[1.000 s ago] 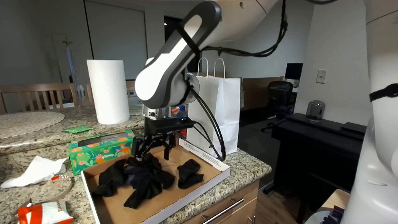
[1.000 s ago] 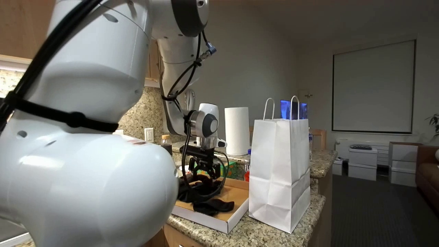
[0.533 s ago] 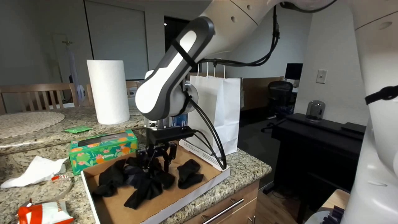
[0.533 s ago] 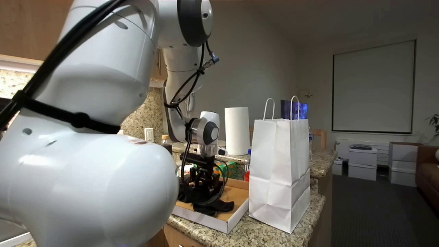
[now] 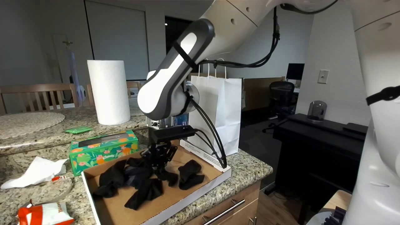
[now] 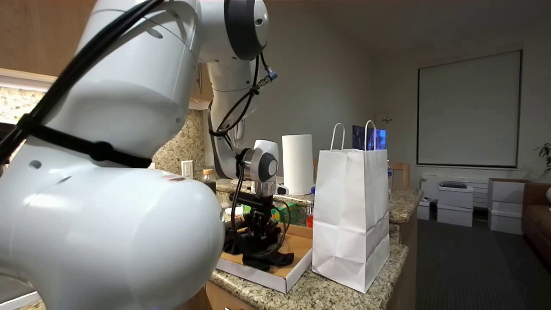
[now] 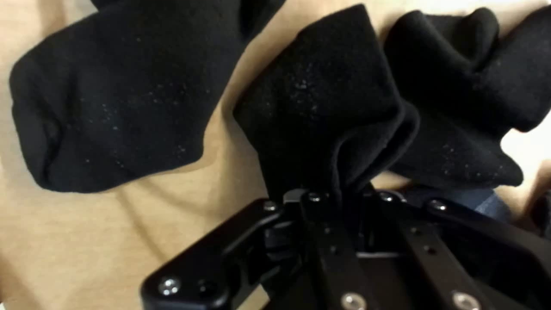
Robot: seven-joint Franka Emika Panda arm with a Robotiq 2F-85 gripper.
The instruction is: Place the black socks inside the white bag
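Black sock (image 7: 318, 101) pinched in the gripper (image 7: 342, 198) points lengthwise up the wrist view.

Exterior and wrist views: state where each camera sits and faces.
Exterior view: beside the arm, facing down across the tray; arm and hand show.
Exterior view: close by the arm, which fills its left, hand beyond; faces the bag.
Wrist view: above the hand, facing down at socks; fingers show.
Both exterior views share bag, tray, towel roll.

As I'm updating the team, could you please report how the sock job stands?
Claw closed around a black sock, low in the cardboard tray. White bag upright outside, contents not visible. Tray wall between sock and bag.
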